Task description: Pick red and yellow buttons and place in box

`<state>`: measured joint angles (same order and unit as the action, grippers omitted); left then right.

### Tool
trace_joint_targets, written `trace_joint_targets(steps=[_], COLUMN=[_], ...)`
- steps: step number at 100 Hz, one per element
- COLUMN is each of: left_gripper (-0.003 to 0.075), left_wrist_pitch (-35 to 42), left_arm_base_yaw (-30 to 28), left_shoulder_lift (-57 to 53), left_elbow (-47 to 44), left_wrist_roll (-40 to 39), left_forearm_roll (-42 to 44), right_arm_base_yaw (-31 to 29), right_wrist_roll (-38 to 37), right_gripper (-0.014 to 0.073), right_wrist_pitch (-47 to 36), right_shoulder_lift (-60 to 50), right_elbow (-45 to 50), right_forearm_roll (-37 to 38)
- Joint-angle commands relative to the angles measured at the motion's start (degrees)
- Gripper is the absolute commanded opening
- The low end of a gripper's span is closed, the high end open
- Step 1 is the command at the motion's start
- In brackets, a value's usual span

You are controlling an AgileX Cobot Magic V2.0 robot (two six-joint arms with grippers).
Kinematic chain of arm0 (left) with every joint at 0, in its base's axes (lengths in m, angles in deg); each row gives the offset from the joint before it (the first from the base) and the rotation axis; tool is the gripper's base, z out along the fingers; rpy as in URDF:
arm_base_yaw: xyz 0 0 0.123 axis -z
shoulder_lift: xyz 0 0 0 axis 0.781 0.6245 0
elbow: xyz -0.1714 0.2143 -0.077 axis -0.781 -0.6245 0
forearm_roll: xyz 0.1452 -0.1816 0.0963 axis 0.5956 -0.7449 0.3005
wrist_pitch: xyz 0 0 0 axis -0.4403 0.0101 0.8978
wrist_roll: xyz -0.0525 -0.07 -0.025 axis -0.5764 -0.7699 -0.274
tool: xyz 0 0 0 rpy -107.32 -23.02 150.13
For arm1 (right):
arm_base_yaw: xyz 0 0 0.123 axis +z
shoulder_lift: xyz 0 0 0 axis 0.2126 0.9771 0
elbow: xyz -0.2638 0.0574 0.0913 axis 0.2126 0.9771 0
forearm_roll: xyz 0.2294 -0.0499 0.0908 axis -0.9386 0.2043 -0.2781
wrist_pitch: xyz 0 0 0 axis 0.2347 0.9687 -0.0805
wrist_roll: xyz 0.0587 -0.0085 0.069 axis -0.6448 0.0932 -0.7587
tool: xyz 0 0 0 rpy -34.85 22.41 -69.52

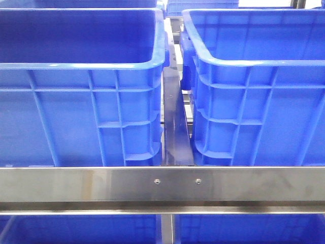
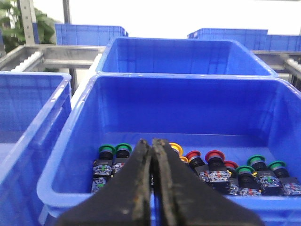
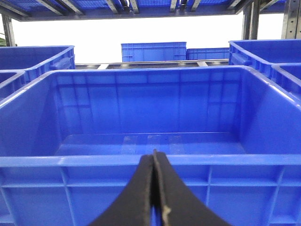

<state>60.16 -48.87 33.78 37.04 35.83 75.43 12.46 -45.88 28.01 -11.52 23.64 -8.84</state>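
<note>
In the left wrist view a blue crate (image 2: 188, 79) holds a row of push buttons on black bodies. Red buttons (image 2: 214, 155) lie near its middle, and a yellow button (image 2: 176, 148) shows just beside my left gripper's tip. My left gripper (image 2: 152, 141) is shut on nothing, hovering over the crate's near rim. My right gripper (image 3: 154, 153) is also shut with nothing in it, in front of the near wall of an empty blue box (image 3: 150, 161). The front view shows neither gripper and no buttons.
Green buttons (image 2: 107, 150) lie at both ends of the row. In the front view two tall blue crates (image 1: 76, 66) (image 1: 254, 63) stand side by side behind a steel rail (image 1: 162, 185), with a narrow gap between them. More blue crates (image 2: 28, 122) stand around.
</note>
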Motion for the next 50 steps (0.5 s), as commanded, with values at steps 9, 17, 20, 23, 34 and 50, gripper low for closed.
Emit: trace_joint_targets(steps=[9, 17, 20, 23, 34, 50], left_gripper=[-0.0019, -0.0019, -0.0019, -0.0019, -0.0019, -0.0019], left_wrist_pitch=[-8.61, -13.06, -13.77, -14.26, -14.67, -14.19], left_arm_base_yaw=[-0.21, -0.21, -0.21, -0.21, -0.21, -0.21], left_shoulder_lift=[11.94, 17.01, 19.02, 20.44, 24.49, 27.34], left_elbow=[14.77, 19.39, 20.97, 21.98, 24.06, 24.23], left_wrist_roll=[-0.09, -0.09, -0.09, -0.09, -0.09, -0.09], left_forearm_roll=[-0.43, -0.43, -0.43, -0.43, -0.43, -0.43], right_arm_base_yaw=[0.05, 0.05, 0.05, 0.05, 0.05, 0.05], right_wrist_roll=[0.12, 0.12, 0.12, 0.12, 0.12, 0.12], right_gripper=[-0.0068, -0.0068, -0.0068, -0.0068, -0.0068, -0.0068], right_wrist_pitch=[-4.67, -4.67, -4.67, -4.67, -4.67, -4.67], right_shoulder_lift=[-1.38, -1.38, -1.38, -1.38, -1.38, -1.38], right_elbow=[-1.18, -1.18, -1.18, -1.18, -1.18, -1.18], right_forearm_roll=[0.51, 0.51, 0.51, 0.51, 0.51, 0.51])
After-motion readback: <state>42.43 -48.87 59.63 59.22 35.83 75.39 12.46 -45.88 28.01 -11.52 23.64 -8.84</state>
